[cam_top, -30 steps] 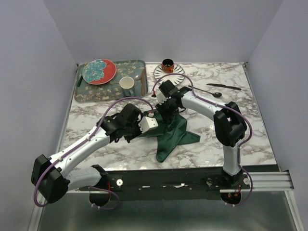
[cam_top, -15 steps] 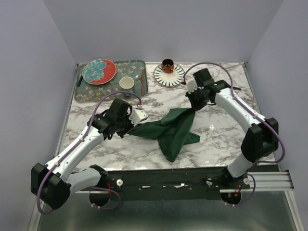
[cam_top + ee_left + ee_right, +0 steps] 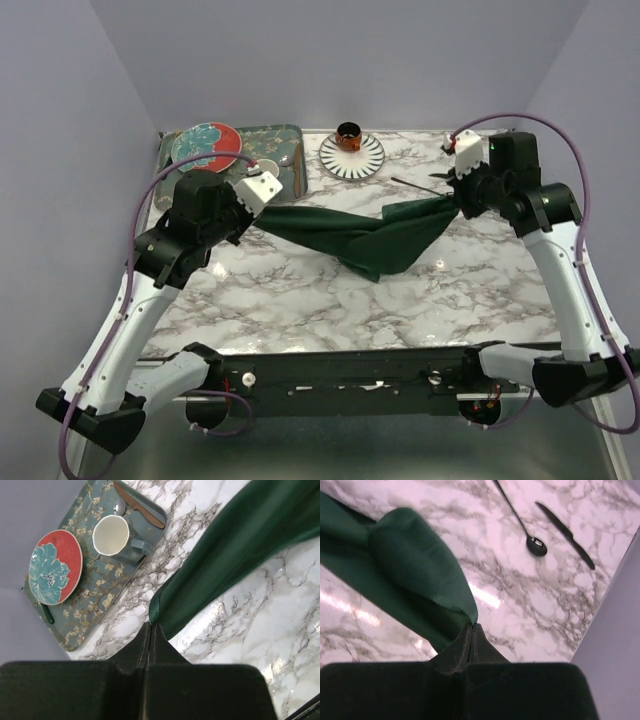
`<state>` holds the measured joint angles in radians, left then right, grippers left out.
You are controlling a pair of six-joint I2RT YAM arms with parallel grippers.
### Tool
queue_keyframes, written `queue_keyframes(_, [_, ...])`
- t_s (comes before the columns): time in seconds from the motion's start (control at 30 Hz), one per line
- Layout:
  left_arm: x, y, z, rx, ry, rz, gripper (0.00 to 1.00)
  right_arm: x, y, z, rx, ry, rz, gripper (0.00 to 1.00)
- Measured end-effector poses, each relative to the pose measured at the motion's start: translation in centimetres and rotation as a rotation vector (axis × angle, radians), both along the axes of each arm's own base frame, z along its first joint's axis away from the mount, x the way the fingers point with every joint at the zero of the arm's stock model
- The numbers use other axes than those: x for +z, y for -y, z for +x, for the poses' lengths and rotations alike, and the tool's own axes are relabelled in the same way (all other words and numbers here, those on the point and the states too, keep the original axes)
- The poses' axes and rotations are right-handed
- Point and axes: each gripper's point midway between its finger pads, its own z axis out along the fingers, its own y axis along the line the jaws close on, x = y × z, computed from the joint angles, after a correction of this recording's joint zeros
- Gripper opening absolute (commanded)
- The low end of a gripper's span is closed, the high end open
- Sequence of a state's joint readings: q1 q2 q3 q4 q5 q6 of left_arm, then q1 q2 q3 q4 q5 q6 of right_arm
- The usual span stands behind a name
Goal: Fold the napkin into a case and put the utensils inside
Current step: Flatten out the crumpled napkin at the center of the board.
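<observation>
Green cloth spans the marble table in the overhead view. The napkin hangs as a sagging band between the two arms, with one corner in the left gripper and the opposite end in the right gripper. It is not clear whether the drooping middle touches the marble. At the far left sits a floral tray holding a red plate with a teal flower. A pale cup on the tray is partly hidden behind the left gripper. Just right of the tray, a striped plate carries a small orange-and-black cup.

From the left wrist, the left gripper's fingers are pressed tight together on the napkin's hemmed corner. The cloth runs away to the upper right, held above the marble. The tray lies to the far left in this view with the red plate and the pale cup. A silver spoon and a brown-handled utensil lie on it just beside the cup.

From the right wrist, the right gripper's fingers pinch the napkin's other tip, and the fabric billows out to the left. On the marble beyond, apart from the cloth, lie two matte black pieces: a slim round-headed utensil and a knife. They lie near each other without touching.
</observation>
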<state>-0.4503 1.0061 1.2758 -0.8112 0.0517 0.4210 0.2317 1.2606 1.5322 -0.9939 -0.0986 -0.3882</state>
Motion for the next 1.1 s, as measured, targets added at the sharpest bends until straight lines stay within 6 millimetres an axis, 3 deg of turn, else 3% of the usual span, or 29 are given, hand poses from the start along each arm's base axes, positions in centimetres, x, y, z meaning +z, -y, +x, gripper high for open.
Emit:
queue_keyframes(0.1, [-0.7,-0.9,-1.4,-0.005,0.011,0.013,0.00,-2.5,1.2,-2.3,0.005,-0.040,-0.048,0.01])
queue_keyframes(0.13, [-1.6,-1.2,-1.9,-0.010,-0.001,0.026,0.00,-4.9,1.7,-3.8,0.020,-0.108,-0.081,0.01])
queue_keyframes(0.2, [-5.5,-2.0,-3.4,-0.016,-0.077,0.079,0.00,-7.9,2.2,-5.5,0.040,-0.205,-0.119,0.01])
queue_keyframes(0.27, [-8.6,-2.7,-4.3,-0.018,-0.147,0.125,0.00,-12.9,2.7,-8.1,0.078,-0.380,-0.168,0.01])
queue_keyframes(0.3, [-11.2,-3.2,-5.0,-0.019,-0.206,0.166,0.00,-14.0,2.8,-8.8,0.090,-0.422,-0.175,0.01])
queue_keyframes(0.33, [-12.5,-3.5,-5.5,-0.019,-0.241,0.189,0.00,-15.8,2.9,-10.5,0.122,-0.510,-0.184,0.09])
queue_keyframes(0.4, [-16.0,-4.4,-6.7,-0.022,-0.349,0.258,0.00,-17.8,2.9,-13.4,0.178,-0.639,-0.184,0.49])
queue_keyframes(0.43, [-16.7,-4.7,-7.0,-0.024,-0.372,0.275,0.00,-18.0,2.8,-14.2,0.202,-0.670,-0.181,0.72])
queue_keyframes(0.47, [-17.5,-4.9,-7.3,-0.027,-0.398,0.294,0.00,-18.0,2.5,-14.9,0.228,-0.698,-0.169,0.78])
queue_keyframes(0.53, [-18.0,-5.0,-7.4,-0.037,-0.414,0.313,0.00,-17.4,1.9,-15.2,0.262,-0.726,-0.147,0.80])
queue_keyframes(0.7, [-18.5,-4.9,-6.8,-0.057,-0.426,0.336,0.00,-14.5,-1.1,-9.7,0.260,-0.643,-0.044,0.80])
queue_keyframes(0.77, [-18.8,-4.8,-6.7,-0.060,-0.437,0.341,0.00,-13.4,-2.4,-6.6,0.252,-0.598,-0.006,0.80])
queue_keyframes(0.83, [-19.1,-4.6,-6.5,-0.062,-0.445,0.342,0.00,-12.8,-4.0,-2.1,0.249,-0.531,0.030,0.79])
queue_keyframes(0.93, [-19.2,-4.5,-6.4,-0.062,-0.450,0.336,0.00,-14.0,-5.5,1.4,0.254,-0.523,0.049,0.77])
queue_keyframes(1.1, [-18.8,-3.6,-5.8,-0.054,-0.456,0.298,0.00,-17.4,-7.9,3.7,0.271,-0.598,0.064,0.79])
